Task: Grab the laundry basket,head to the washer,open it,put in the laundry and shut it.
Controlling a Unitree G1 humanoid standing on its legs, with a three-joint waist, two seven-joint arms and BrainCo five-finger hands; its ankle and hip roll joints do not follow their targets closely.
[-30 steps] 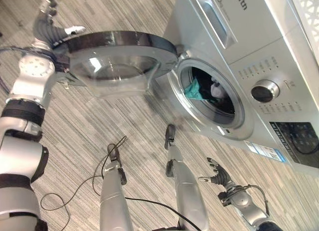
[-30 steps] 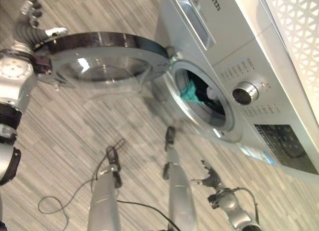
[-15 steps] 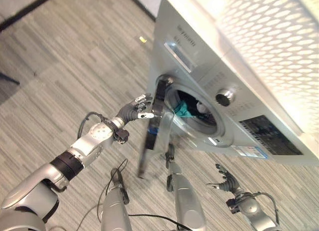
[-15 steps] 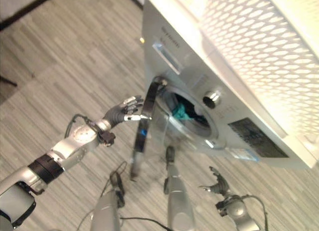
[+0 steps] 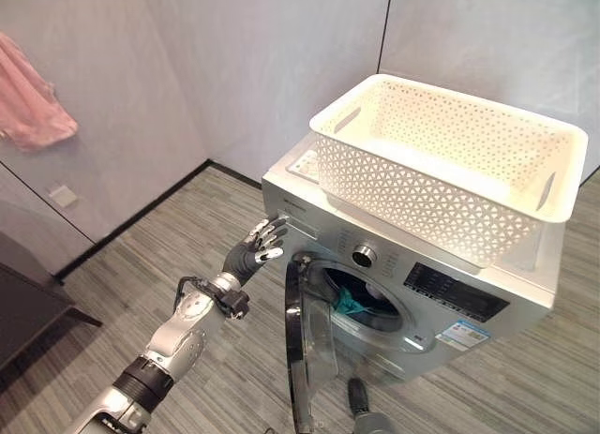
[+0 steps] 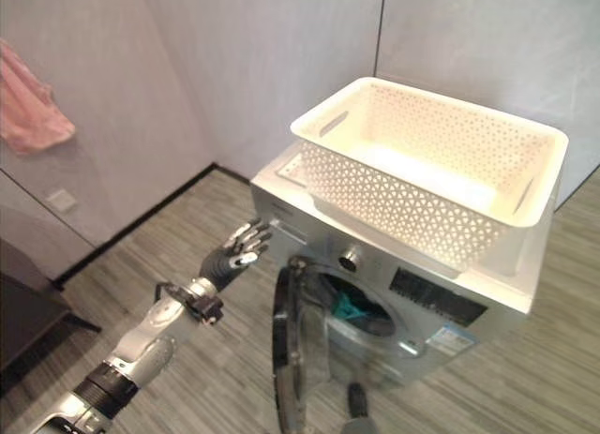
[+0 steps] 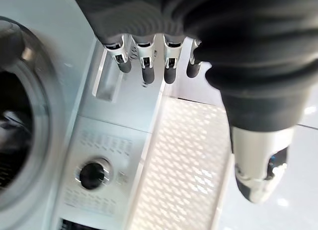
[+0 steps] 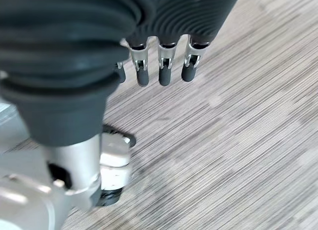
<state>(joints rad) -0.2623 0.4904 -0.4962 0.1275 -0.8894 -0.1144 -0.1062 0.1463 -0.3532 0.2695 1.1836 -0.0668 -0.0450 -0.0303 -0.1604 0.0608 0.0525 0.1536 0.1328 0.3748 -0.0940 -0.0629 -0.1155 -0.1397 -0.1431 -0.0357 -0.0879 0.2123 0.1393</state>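
White plastic laundry basket point(image 5: 450, 167) sits on top of the silver washer point(image 5: 309, 214), out of the way. Its round door point(image 5: 298, 350) hangs half open, teal clothes point(image 5: 349, 303) inside. Left robot hand point(image 5: 258, 249), fingers spread, holds nothing beside it; right robot hand point(image 8: 149, 66) hangs loose over the floor.

One silver washing machine point(image 5: 412, 293) stands against the wall, the landmark for everything else counted here. One white laundry basket point(image 5: 450, 167) sits on top of the washing machine. One round glass door point(image 5: 302, 350) hangs ajar at the washing machine's front. One control dial point(image 5: 364, 256) shows on the washing machine's panel above the door opening. One teal garment point(image 5: 349, 305) lies inside the washing machine's drum, with other laundry behind it too dark to count. One pink cloth point(image 5: 33, 101) hangs on the wall, well apart from the washing machine. Two robot hands appear: the left hand point(image 5: 258, 251) just beside the washing machine's front corner, the right hand point(image 8: 159, 56) over the floor.
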